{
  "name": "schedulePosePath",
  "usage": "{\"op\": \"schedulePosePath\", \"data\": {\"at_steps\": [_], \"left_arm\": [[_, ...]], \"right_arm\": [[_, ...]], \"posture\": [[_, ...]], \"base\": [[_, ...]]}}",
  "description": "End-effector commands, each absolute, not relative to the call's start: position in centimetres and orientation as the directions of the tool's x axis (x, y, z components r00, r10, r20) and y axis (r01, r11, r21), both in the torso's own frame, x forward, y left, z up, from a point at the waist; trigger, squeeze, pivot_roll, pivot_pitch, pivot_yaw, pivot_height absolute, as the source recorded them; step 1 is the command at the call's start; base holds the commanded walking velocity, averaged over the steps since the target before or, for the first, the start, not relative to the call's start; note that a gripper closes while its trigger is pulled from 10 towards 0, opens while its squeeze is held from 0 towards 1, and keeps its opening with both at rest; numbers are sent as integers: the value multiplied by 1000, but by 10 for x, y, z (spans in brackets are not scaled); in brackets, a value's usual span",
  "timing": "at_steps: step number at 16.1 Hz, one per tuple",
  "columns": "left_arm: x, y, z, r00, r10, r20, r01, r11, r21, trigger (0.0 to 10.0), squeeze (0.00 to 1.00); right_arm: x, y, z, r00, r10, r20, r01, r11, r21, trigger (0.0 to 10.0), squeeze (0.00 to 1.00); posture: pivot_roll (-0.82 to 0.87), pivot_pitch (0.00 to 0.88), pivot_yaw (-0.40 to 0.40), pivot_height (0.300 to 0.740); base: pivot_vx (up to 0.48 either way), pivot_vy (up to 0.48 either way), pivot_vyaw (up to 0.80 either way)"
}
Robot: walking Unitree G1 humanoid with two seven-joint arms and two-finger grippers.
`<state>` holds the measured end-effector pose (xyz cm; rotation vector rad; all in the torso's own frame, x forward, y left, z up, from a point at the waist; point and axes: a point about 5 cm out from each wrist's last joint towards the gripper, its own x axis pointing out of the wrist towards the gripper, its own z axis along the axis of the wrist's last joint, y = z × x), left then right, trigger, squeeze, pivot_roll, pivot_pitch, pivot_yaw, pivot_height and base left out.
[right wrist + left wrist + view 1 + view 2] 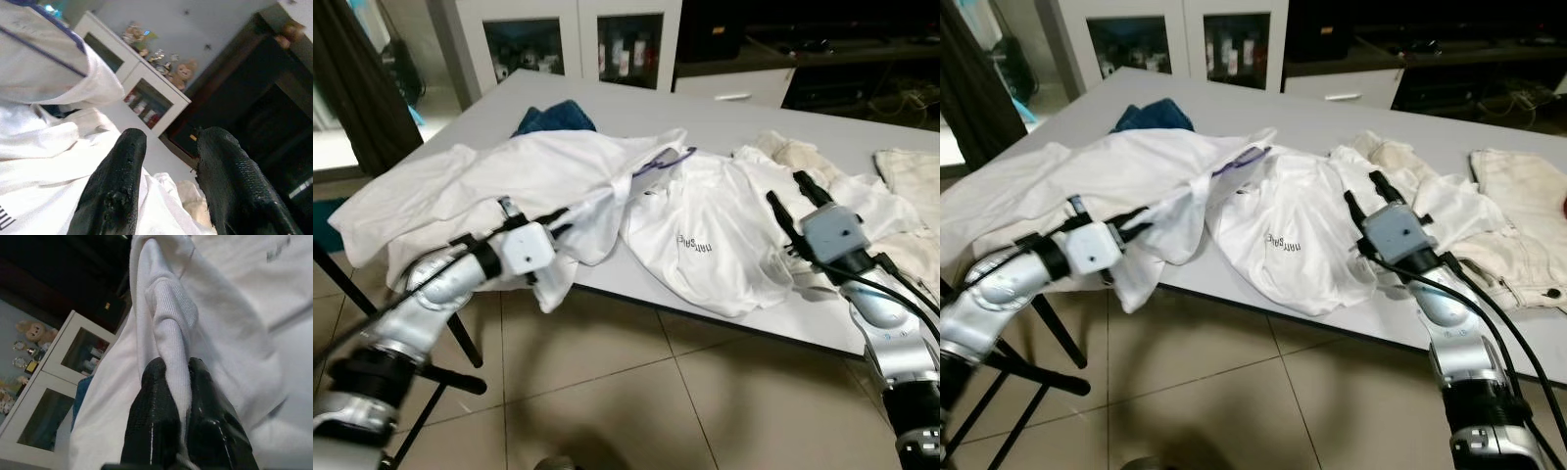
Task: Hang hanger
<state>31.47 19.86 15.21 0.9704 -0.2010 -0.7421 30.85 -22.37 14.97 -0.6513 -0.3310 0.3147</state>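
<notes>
White shirts lie spread over the grey table (pixel 646 113). My left gripper (pixel 563 217) is at the table's near left edge, shut on a fold of the left white shirt (pixel 509 181); the left wrist view has the ribbed white cloth (pixel 171 333) pinched between the two black fingers (pixel 151 421). My right gripper (pixel 787 194) hovers open above the printed white shirt (pixel 705 245) in the middle, its fingers (pixel 115 186) apart with nothing between them. A purple hanger shows between the two shirts. I can see only part of the hanger.
Cream garments (pixel 1513 211) lie at the table's right end, and a blue cloth (pixel 553 117) at the back left. White glass-door cabinets (pixel 568 44) stand behind the table. A black folding frame (pixel 421 377) stands on the tiled floor by my left arm.
</notes>
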Motion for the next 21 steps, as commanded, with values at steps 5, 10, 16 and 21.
{"op": "schedulePosePath", "data": {"at_steps": [5, 10, 16, 21], "left_arm": [[318, 205, 177, 709, -686, -163, 420, 225, 879, 10000, 0], [312, 188, 179, 633, -761, -141, 393, 160, 905, 10000, 0], [309, 172, 171, 584, -799, -144, 412, 139, 901, 10000, 0], [312, 170, 173, 561, -806, -189, 407, 69, 911, 10000, 0]], "right_arm": [[314, -207, 155, 852, 494, 176, -219, 641, -736, 10000, 0], [323, -182, 159, 793, 583, 176, -249, 573, -781, 10000, 0], [326, -168, 158, 747, 650, 137, -254, 470, -845, 10000, 820], [324, -162, 155, 696, 715, 67, -200, 283, -938, 10000, 0]], "posture": [[146, 0, -20, 740], [148, 0, -28, 740], [152, 1, -34, 740], [150, 1, -35, 740]], "base": [[0, 0, 0], [0, 0, 0], [0, 0, 0], [0, 0, 0]]}}
